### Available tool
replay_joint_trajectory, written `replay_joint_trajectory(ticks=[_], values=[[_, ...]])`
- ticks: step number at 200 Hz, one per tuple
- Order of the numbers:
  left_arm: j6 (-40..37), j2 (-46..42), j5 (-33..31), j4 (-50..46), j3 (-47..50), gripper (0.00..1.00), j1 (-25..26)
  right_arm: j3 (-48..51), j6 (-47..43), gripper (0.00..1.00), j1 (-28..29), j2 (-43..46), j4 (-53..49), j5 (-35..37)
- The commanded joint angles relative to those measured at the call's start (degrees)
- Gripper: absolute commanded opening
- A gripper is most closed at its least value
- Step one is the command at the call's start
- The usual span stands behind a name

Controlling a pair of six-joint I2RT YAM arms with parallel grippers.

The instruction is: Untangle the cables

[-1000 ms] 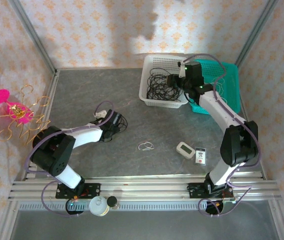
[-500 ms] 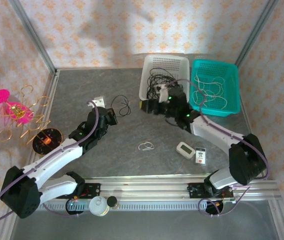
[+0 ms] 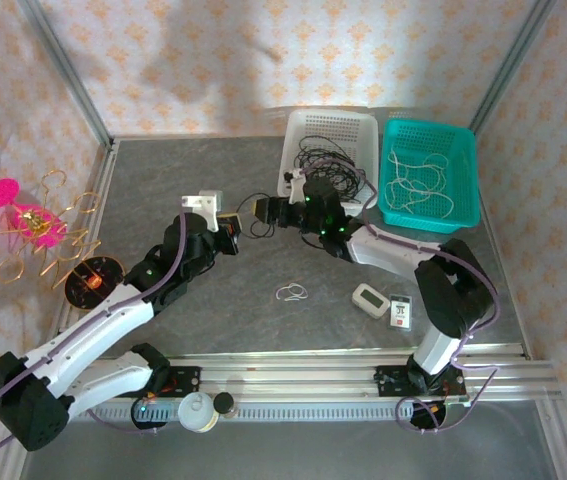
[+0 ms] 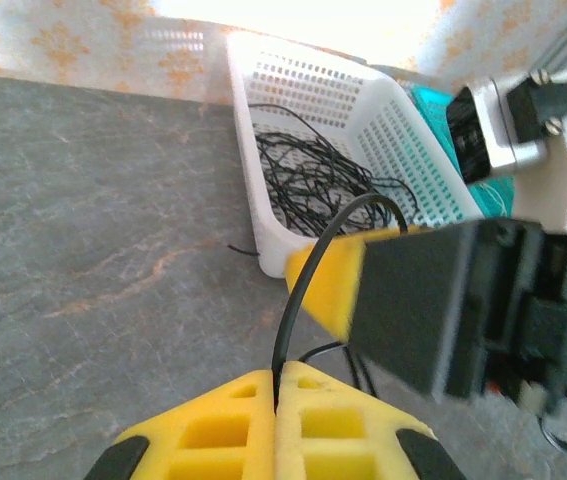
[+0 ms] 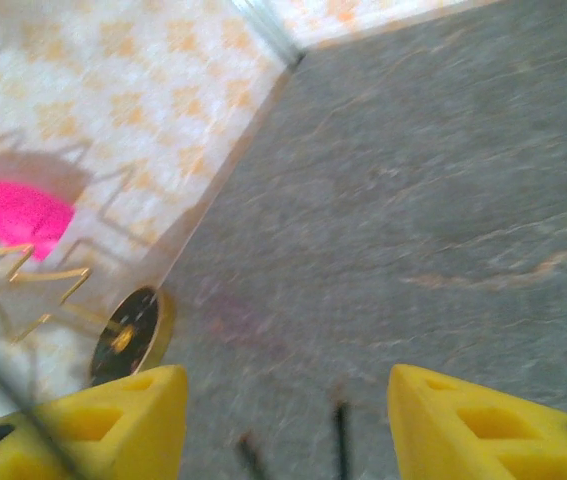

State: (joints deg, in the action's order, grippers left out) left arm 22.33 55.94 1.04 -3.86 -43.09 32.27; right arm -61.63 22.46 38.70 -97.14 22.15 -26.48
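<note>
Held cable: one black cable (image 4: 285, 330), pinched at its lower end and rising in an arch toward the other arm's yellow finger; in the top view it sits at about 10 o'clock from the middle of the tabletop (image 3: 183, 180).
Left gripper: the left gripper (image 4: 276, 388) has its jaws pressed together on that black cable, just at 9 o'clock of the right arm's tip.
Right gripper: the right gripper (image 3: 261, 211) reaches across to 9 o'clock of the baskets; in its own wrist view the two yellow fingers stand well apart with nothing gripped. Thin dark streaks low between them are too blurred to name.
Black tangle: a heap of black cables (image 3: 323, 165) in one white basket (image 3: 289, 168), at 1 o'clock from the tabletop's middle; their number cannot be told.
White cords: several white cables (image 3: 418, 185) lying loose in one teal basket (image 3: 428, 225), touching the white basket on its 3 o'clock side; no count possible.
Stray cord: one white loop (image 3: 291, 293) on the bare tabletop at 6 o'clock from the middle, apart from both arms.
Baskets: two.
Other items: one white device (image 3: 370, 298) and one card (image 3: 400, 312) side by side at 4 o'clock; one dark disc (image 3: 93, 278) at 9 o'clock by the table's edge.
</note>
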Motion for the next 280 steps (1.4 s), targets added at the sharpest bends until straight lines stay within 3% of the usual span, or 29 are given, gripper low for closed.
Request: replay_joint_trajectory(ticks=[1, 28, 48, 84, 124, 169, 213, 244, 280], values=[[-1.60, -0.84, 1.78, -4.34, -2.70, 0.00, 0.75, -1.45, 2.18, 0.56, 0.04, -0.42, 3.31, 14.49], [-1.23, -2.09, 0.72, -8.69, -3.71, 0.00, 1.63, -1.98, -1.25, 0.55, -0.03, -0.45, 1.45, 25.00], [-0.99, -4.25, -0.25, -11.62, -4.09, 0.00, 1.92, -2.09, -5.44, 0.55, -0.11, 0.13, 0.86, 28.99], [-0.99, -7.31, -0.51, -15.61, -4.83, 0.00, 1.92, -1.22, -8.99, 0.50, -2.72, 1.10, 0.77, 26.41], [-1.57, -8.36, -2.53, -22.04, -8.54, 0.00, 1.92, 0.61, -12.25, 0.53, -6.42, 3.38, -3.11, 30.06], [-3.30, -7.86, 0.10, -23.23, -10.48, 0.00, 1.92, 5.02, -8.55, 0.49, -11.23, 9.51, -3.40, 16.45], [-5.00, -7.04, 0.56, -23.53, -11.27, 0.00, 1.92, 6.69, -6.37, 0.55, -10.69, 13.49, -7.61, -8.69], [-5.78, -6.62, 1.52, -23.47, -11.87, 0.00, 1.92, 8.40, -2.35, 0.58, -10.35, 14.42, -11.13, -13.89], [-6.60, -6.19, 1.48, -24.48, -13.32, 0.00, 1.92, 9.51, -1.91, 0.52, -8.30, 11.92, -11.29, -18.52]])
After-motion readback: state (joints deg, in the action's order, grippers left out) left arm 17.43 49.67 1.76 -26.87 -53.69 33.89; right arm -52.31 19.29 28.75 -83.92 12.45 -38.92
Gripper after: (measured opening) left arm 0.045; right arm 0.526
